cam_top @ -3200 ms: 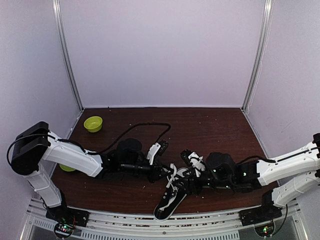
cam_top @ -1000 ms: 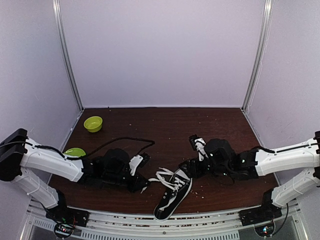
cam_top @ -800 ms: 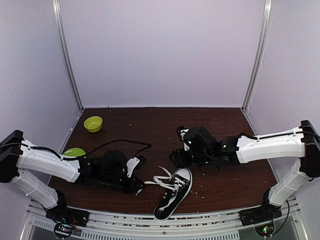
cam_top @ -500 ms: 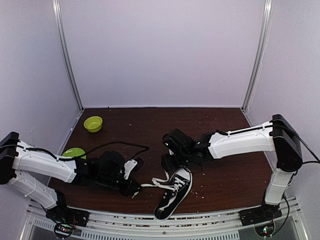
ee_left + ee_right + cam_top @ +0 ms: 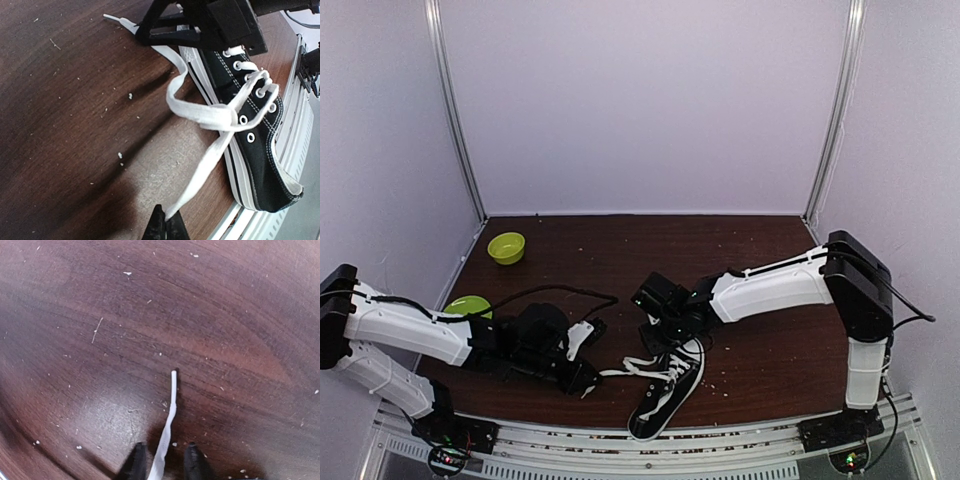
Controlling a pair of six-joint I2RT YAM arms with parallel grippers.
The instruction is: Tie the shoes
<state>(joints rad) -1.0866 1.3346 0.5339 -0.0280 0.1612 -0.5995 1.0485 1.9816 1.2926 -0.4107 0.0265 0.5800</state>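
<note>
The black sneaker (image 5: 665, 388) with white sole lies near the front edge, heel toward the rail; it also shows in the left wrist view (image 5: 252, 135). Its white laces (image 5: 638, 362) are crossed over the eyelets. My left gripper (image 5: 589, 379) is shut on one lace end (image 5: 200, 177), stretched taut left of the shoe, with the pinch at my fingertips (image 5: 167, 227). My right gripper (image 5: 656, 324) hovers low just behind the shoe's toe end, open. The other lace end (image 5: 172, 405) lies flat on the table between its fingers (image 5: 136, 462), touching neither.
Two green bowls sit at the left, one at the back (image 5: 506, 247) and one beside my left arm (image 5: 470, 304). A black cable (image 5: 565, 291) arcs over the left arm. The metal rail (image 5: 740, 435) runs along the front edge. Crumbs dot the wooden table (image 5: 740, 250).
My right arm swung left behind the shoe, over the free lace end. My left gripper drew its lace end left and nearer, tightening it.
</note>
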